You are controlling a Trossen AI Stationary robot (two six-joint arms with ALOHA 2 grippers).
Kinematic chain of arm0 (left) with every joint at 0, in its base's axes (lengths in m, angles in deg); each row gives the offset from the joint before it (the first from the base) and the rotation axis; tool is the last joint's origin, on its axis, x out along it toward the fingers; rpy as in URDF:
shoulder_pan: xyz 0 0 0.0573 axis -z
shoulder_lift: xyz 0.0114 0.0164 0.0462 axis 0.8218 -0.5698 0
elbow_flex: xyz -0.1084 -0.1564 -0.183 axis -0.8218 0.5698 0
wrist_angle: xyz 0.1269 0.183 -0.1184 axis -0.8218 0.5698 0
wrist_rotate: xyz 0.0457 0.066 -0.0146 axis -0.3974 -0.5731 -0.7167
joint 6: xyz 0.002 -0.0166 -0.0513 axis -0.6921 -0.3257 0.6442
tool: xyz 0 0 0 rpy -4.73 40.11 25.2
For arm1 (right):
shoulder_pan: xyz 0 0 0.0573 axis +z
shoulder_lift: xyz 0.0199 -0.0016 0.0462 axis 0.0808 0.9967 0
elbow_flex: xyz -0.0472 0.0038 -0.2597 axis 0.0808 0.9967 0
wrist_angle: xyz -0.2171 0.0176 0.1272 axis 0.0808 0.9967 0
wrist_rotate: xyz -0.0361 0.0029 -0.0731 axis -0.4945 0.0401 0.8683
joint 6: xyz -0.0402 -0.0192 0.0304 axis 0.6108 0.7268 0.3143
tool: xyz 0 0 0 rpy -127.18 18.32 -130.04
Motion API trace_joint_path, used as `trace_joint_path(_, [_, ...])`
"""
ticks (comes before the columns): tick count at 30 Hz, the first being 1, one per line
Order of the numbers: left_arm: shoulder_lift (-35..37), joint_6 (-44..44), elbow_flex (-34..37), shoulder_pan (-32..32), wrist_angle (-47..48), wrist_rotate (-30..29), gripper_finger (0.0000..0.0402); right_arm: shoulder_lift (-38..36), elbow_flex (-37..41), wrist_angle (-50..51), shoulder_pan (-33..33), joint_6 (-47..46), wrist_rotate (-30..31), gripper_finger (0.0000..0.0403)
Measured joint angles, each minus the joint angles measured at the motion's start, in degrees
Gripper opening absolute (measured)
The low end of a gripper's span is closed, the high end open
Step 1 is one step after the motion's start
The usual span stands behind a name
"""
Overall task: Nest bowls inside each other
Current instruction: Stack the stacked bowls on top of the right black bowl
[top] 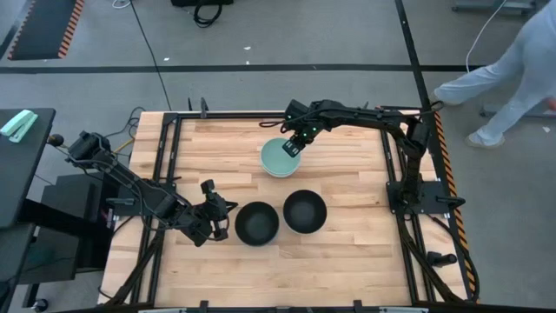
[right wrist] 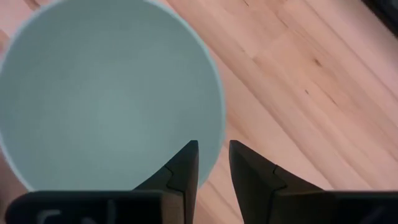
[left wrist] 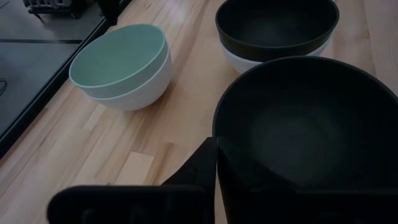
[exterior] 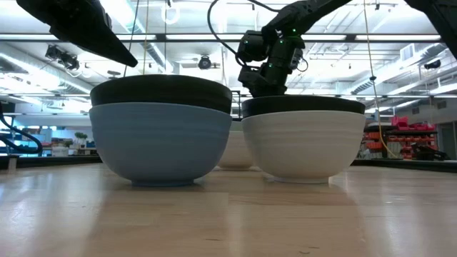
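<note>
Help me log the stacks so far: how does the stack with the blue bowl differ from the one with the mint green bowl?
The blue bowl sits underneath, holding a black bowl; the mint green bowl sits on top, nested in a white bowl. The blue stack stands at the table's near side beside the left hand; the mint stack stands farther back under the right hand. Both are upright two-bowl stacks.

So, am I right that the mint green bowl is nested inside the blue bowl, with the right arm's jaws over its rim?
Not quite: the mint green bowl sits inside a white bowl, as the left wrist view shows. The blue bowl holds a black bowl. The right gripper is indeed over the mint bowl's rim.
</note>
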Motion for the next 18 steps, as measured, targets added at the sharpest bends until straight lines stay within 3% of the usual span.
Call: trace_joint_path(18, [0.0, 0.13, 0.0, 0.0, -0.02, 0.02, 0.0015, 0.16, 4.06, -0.9, 0.15, -0.77, -0.32, 0.01])
